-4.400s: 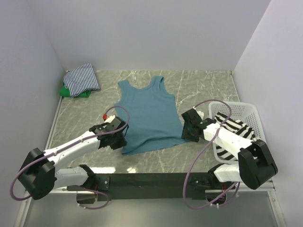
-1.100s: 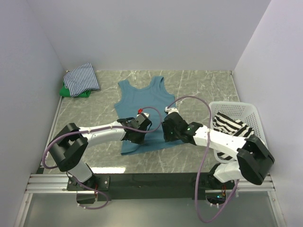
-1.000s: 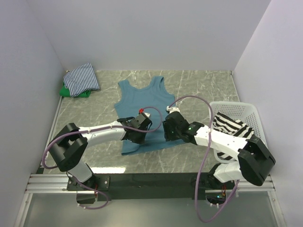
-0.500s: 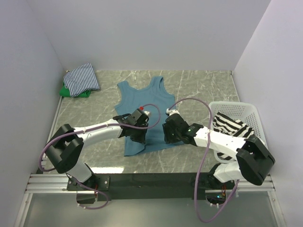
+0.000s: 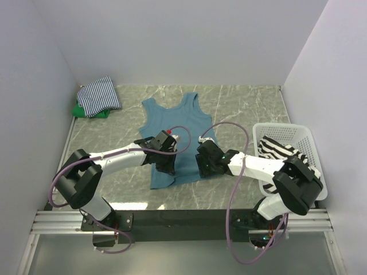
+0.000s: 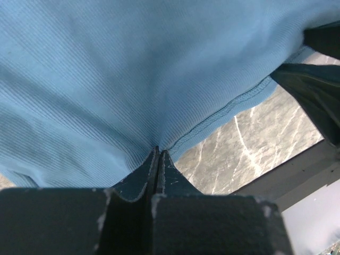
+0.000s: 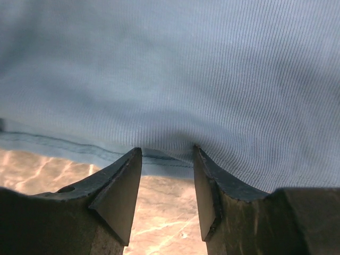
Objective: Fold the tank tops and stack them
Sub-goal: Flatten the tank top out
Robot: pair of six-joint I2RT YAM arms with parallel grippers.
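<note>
The teal-blue tank top lies flat mid-table, straps to the back, its lower left side folded inward. My left gripper is shut on that folded edge; in the left wrist view the left gripper pinches cloth beside the hem. My right gripper stands open at the lower right hem. In the right wrist view the right gripper has both tips against the teal-blue tank top, marble showing between them. A navy-white striped top lies folded on a green one at the back left.
A white lattice basket at the right edge holds a black-white striped top. White walls close the table on the left, back and right. A dark rail runs along the near edge.
My left gripper has carried the teal top's lower left edge to the right, so the bottom of the top is narrower. The right gripper has moved left along the hem, still open.
</note>
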